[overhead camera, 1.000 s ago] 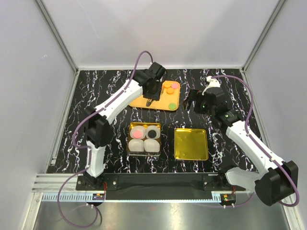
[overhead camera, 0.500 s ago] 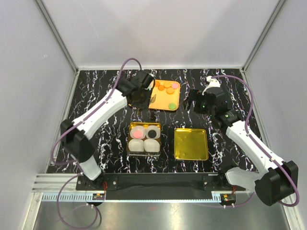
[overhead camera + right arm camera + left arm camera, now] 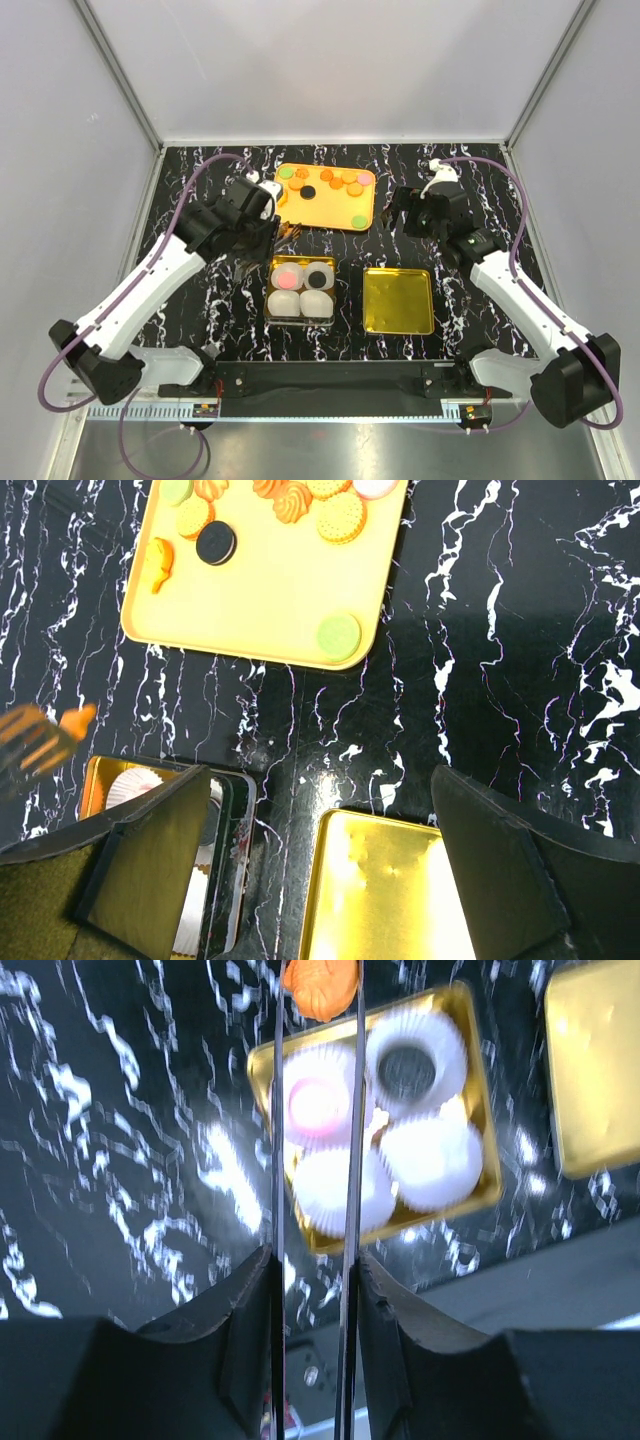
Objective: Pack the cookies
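Left gripper (image 3: pixel 291 230): thin fingers clamped on orange cookie (image 3: pixel 320 988), just short of gold box (image 3: pixel 258 1085) far edge. Right gripper (image 3: pixel 320 870): spread wide, empty. Other cookies (image 3: pixel 340 181) lie on orange tray (image 3: pixel 300 212). Risks: narrow pinch slips, cookie drops on table; release lands on pink cookie (image 3: pixel 312 1102), not in empty paper cup (image 3: pixel 432 1163).

Left gripper (image 3: pixel 292 231) has swung back off the orange tray (image 3: pixel 330 212), an orange cookie (image 3: pixel 320 984) pinched in its tips, now just short of the gold box (image 3: pixel 272 263).
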### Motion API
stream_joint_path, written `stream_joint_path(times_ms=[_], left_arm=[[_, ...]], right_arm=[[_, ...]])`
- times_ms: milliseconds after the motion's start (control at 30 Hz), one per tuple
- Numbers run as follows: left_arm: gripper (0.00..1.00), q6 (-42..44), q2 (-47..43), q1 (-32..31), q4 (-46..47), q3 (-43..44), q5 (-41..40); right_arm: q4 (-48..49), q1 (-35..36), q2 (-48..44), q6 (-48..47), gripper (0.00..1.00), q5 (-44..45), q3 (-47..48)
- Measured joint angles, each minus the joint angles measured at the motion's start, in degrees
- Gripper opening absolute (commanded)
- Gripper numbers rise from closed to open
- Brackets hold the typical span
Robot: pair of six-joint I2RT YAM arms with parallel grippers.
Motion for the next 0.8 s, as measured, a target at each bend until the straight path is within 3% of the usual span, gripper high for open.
stream_joint_path(times_ms=[433,800], left_arm=[[0.39,0.6,-13.8,-1.3,-5.9,-13.9,4.1],[0.40,-0.4,-17.8,-3.5,-7.2,-15.4,6.7]], right_arm=[[0.0,0.0,2.0,-0.1,0.99,0.0,0.0],[0.0,0.0,2.8,-0.2,1.00,0.0,0.0]])
